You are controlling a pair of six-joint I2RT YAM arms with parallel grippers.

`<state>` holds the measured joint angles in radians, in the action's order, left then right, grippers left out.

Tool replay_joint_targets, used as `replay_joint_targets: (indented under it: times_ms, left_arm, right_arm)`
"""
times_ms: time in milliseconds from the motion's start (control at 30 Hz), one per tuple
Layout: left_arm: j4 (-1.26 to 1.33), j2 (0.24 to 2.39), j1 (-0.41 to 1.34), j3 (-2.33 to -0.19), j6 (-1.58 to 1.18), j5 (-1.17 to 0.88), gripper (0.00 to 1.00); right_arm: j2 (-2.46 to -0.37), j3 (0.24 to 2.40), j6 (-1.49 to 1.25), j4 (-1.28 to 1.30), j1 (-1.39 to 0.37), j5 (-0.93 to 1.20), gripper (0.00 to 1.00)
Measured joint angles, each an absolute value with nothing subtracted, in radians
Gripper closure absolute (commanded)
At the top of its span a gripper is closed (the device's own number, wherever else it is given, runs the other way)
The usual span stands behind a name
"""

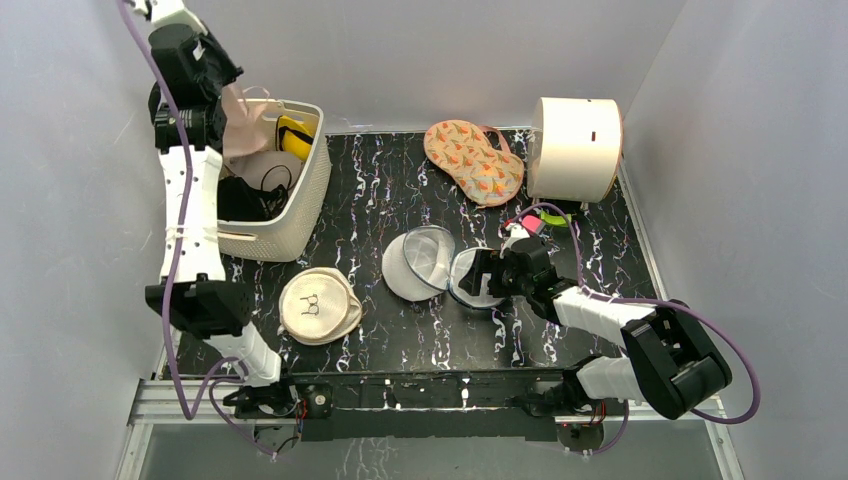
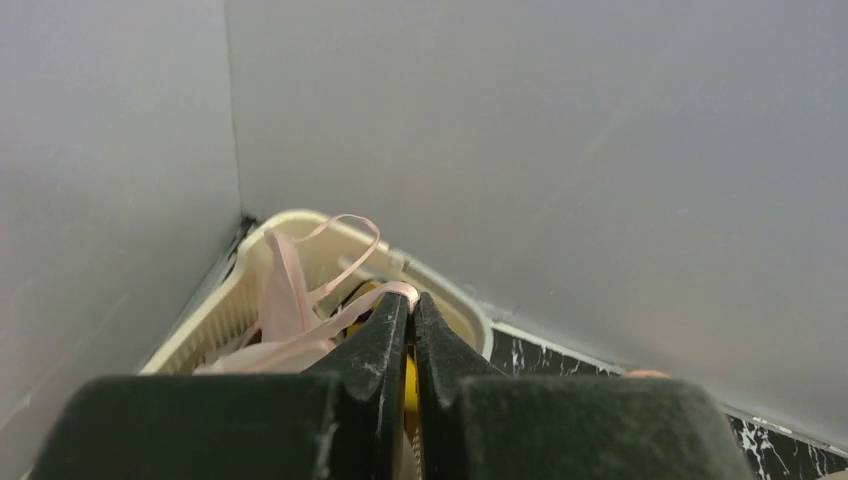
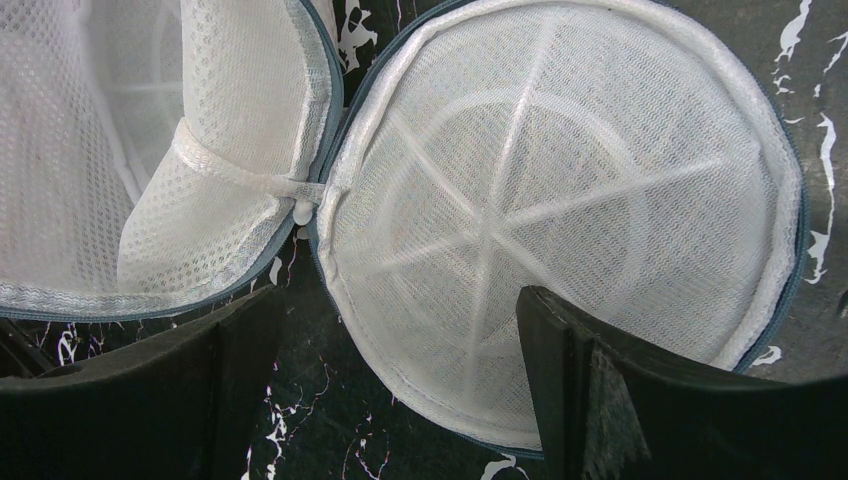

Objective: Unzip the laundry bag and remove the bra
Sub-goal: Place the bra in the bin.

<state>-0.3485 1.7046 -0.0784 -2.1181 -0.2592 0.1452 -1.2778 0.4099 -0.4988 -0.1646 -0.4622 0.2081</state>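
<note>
In the top view I see my left hand (image 1: 225,100) raised over the far left corner of the table (image 1: 380,190), with the bra (image 1: 245,125) hanging from it: pinkish-beige cloth above the far left part of the white basket (image 1: 300,215). A black garment (image 1: 240,200) lies in the basket's near half. The laundry bag (image 1: 420,262) lies unzipped in the middle of the table, its two mesh halves spread side by side, and my right hand (image 1: 487,272) sits low over the right half. A beige pouch (image 1: 318,305) rests on the table to the left of the bag, near the front edge. From the left wrist, the left hand (image 2: 412,305) is pressed together on a thin pink strap of the bra (image 2: 290,290). More straps loop up above the basket rim (image 2: 210,325), and yellow shows between the fingers (image 2: 385,350) lower down. From the right wrist, the laundry bag (image 3: 560,200) fills the frame, both domes hollow side up and joined at a small hinge tab. The right hand (image 3: 390,335) has its fingers (image 3: 640,390) spread wide apart and holds nothing. One finger is over the near rim of the right dome, but I cannot tell whether it touches.
</note>
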Motion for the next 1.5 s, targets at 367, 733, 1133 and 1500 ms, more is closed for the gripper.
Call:
replay_joint_targets:
  times_ms: [367, 733, 1133, 1500]
  left_arm:
    - [-0.437, 1.510, -0.184, -1.801, -0.445, 0.156, 1.00]
    - [-0.434, 1.301, -0.181, -1.481, -0.464, 0.124, 1.00]
    - [-0.359, 1.269, -0.181, -1.066, -0.441, 0.028, 1.00]
    - [-0.299, 1.292, -0.181, -1.059, -0.389, 0.188, 0.73]
  right_arm:
    - [-1.278, 0.410, -0.499, -0.166, -0.462, 0.208, 0.15]
    - [-1.278, 0.410, -0.499, -0.166, -0.462, 0.209, 0.15]
    - [-1.278, 0.410, -0.499, -0.166, -0.462, 0.214, 0.15]
    - [-1.278, 0.410, -0.499, -0.166, -0.462, 0.220, 0.15]
